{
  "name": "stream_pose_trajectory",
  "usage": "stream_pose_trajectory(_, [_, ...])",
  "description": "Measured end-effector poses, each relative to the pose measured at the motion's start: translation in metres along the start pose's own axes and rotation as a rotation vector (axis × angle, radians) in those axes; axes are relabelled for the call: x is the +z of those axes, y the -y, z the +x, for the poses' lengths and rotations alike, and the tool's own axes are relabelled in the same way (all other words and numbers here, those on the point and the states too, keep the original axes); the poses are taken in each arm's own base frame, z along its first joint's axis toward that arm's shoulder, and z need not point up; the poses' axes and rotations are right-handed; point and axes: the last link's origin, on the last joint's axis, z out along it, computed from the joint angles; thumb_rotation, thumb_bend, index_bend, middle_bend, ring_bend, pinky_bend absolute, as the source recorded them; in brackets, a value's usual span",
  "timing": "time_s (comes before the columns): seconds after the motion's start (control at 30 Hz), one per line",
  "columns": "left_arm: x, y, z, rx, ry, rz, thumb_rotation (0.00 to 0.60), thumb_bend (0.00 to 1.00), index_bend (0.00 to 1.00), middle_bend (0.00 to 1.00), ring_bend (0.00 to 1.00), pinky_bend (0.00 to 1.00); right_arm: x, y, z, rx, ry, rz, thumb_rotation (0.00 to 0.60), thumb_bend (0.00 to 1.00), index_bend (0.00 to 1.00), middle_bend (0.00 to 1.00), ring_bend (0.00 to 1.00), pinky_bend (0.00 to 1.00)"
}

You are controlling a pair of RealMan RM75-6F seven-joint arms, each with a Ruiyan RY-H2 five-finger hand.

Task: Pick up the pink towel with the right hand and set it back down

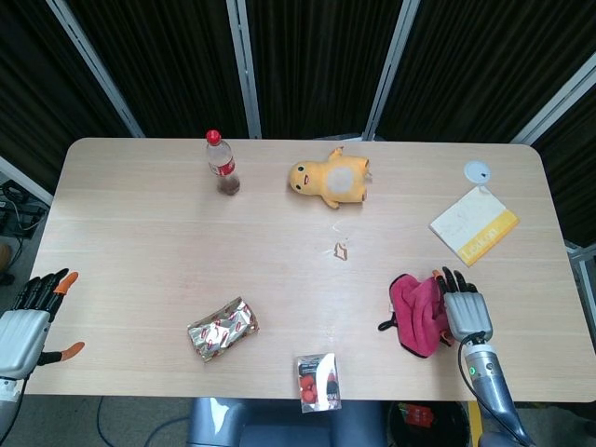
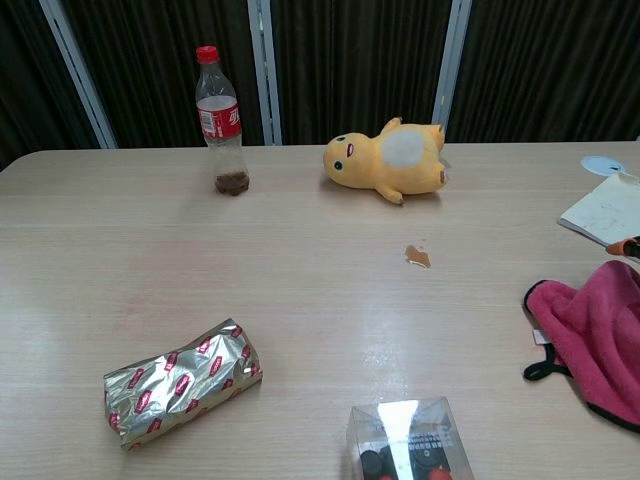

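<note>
The right hand (image 1: 463,309) sits at about 4 o'clock on the table (image 1: 140,233), pressed against the right side of the pink towel (image 1: 416,312), with its dark fingertips (image 1: 453,277) poking up just past the top of the cloth. I cannot tell if it is really holding the towel or only touching it, because the cloth hides the fingers. The towel lies bunched up on the table, and a small black loop sticks out at its lower left edge. In the chest view the towel (image 2: 600,335) is cut off by the right side of the picture. The left hand (image 1: 28,321) is at 8 o'clock, off the table edge, fingers spread apart and holding nothing; its tips are orange. At 11 o'clock stands a cola bottle (image 1: 222,164) with a red cap and red label, nearly empty; the words on the label are too small to read. Near 12 o'clock lies a yellow plush toy (image 1: 331,181). At 2 o'clock is a white and yellow booklet (image 1: 473,224) with writing I cannot read. A shiny silver snack pack (image 1: 223,328) with red marks lies at 7 o'clock. At 6 o'clock is a small clear box (image 1: 318,381), partly cut off in the chest view.
</note>
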Motion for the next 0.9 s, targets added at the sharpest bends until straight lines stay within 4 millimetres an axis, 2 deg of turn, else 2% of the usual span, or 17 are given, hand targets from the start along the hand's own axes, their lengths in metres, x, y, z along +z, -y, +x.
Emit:
stream_pose_trajectory(0.13, [0.001,0.001,0.001,-0.012,0.001,0.003,0.600,0.00,0.00,0.00,0.00,0.00,0.006,0.002,-0.002,-0.004,0.011,-0.007,0.600,0.00,0.10,0.00,0.00,0.24])
stream_pose_trajectory(0.2, [0.001,0.001,0.001,-0.017,0.003,0.004,0.600,0.00,0.00,0.00,0.00,0.00,0.007,0.002,-0.004,-0.010,0.012,-0.008,0.600,0.00,0.15,0.02,0.00,0.29])
stream_pose_trajectory(0.3, [0.001,0.000,0.002,-0.022,0.004,0.003,0.600,0.00,0.00,0.00,0.00,0.00,0.006,0.002,-0.007,-0.014,0.011,-0.007,0.600,0.04,0.24,0.10,0.02,0.37])
stream_pose_trajectory(0.37, [0.001,0.001,0.002,-0.024,0.005,0.006,0.600,0.00,0.00,0.00,0.00,0.00,0.006,0.003,-0.009,-0.010,0.000,-0.001,0.600,0.10,0.33,0.19,0.09,0.43])
stream_pose_trajectory(0.43, [0.001,0.001,0.002,-0.025,0.007,0.007,0.600,0.00,0.00,0.00,0.00,0.00,0.006,0.004,-0.010,-0.006,-0.018,0.007,0.600,0.15,0.46,0.36,0.24,0.50])
stream_pose_trajectory(0.5, [0.001,0.000,0.001,-0.028,0.010,0.009,0.600,0.00,0.00,0.00,0.00,0.00,0.006,0.004,-0.011,-0.007,-0.036,0.013,0.600,0.17,0.57,0.48,0.36,0.55])
stream_pose_trajectory(0.6, [0.001,0.000,0.002,-0.033,0.008,0.008,0.600,0.00,0.00,0.00,0.00,0.00,0.007,0.006,-0.011,-0.003,-0.063,0.020,0.600,0.17,0.68,0.58,0.45,0.63])
stream_pose_trajectory(0.73, [0.001,0.000,0.002,-0.041,0.011,0.006,0.600,0.00,0.00,0.00,0.00,0.00,0.010,0.009,-0.006,0.010,-0.087,0.025,0.600,0.18,0.75,0.62,0.50,0.69])
stream_pose_trajectory(0.9, [0.001,-0.001,0.003,-0.050,0.008,0.004,0.600,0.00,0.00,0.00,0.00,0.00,0.019,0.011,0.001,0.011,-0.101,0.012,0.600,0.18,0.75,0.63,0.51,0.69])
